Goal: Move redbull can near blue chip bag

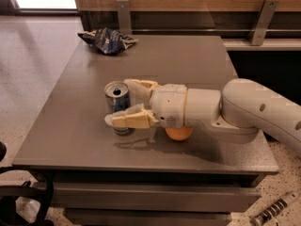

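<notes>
While it stands upright on the grey table [70,126], toward the near left part of the top, the redbull can [116,94] shows its pull-tab lid to the camera. The gripper [118,102] reaches in from the right with its two pale fingers spread and not closed, one passing behind the can at rim height and the other [129,120] crossing low in front of it, so the can sits between them (whether either finger actually touches the metal cannot be told). Just behind the gripper, an orange [178,133] peeks out beneath the wrist, resting on the table near the can but apart from it. The white arm [254,112] runs off to the right edge of the view. Well away, at the far left corner of the table, the blue chip bag [108,40] lies crumpled and flattish. Beyond the table is a dark ledge with two metal brackets [123,14].
</notes>
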`<state>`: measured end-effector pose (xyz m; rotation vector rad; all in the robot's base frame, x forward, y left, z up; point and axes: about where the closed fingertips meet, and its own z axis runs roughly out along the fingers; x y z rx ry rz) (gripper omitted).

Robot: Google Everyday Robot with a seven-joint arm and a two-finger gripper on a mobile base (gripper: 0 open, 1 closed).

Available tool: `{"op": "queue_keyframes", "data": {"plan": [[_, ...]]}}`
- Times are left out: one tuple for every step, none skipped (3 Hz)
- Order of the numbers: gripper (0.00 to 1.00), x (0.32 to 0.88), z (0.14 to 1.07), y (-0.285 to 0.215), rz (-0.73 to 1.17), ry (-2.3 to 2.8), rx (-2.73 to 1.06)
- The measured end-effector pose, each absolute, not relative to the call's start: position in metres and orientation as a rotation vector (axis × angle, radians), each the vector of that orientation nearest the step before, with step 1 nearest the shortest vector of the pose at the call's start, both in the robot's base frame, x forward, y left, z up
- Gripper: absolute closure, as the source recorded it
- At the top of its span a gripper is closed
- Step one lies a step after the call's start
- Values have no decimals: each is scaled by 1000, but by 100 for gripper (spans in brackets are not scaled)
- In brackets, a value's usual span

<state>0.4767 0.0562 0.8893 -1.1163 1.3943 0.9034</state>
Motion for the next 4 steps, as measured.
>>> {"op": "queue_keyframes", "data": {"plan": [[54,477,890,56,904,1394,-1116],[78,476,891,59,904,1391,-1121],[99,475,892,61,905,1389,-1126],[100,474,892,61,906,1388,-1127]]}}
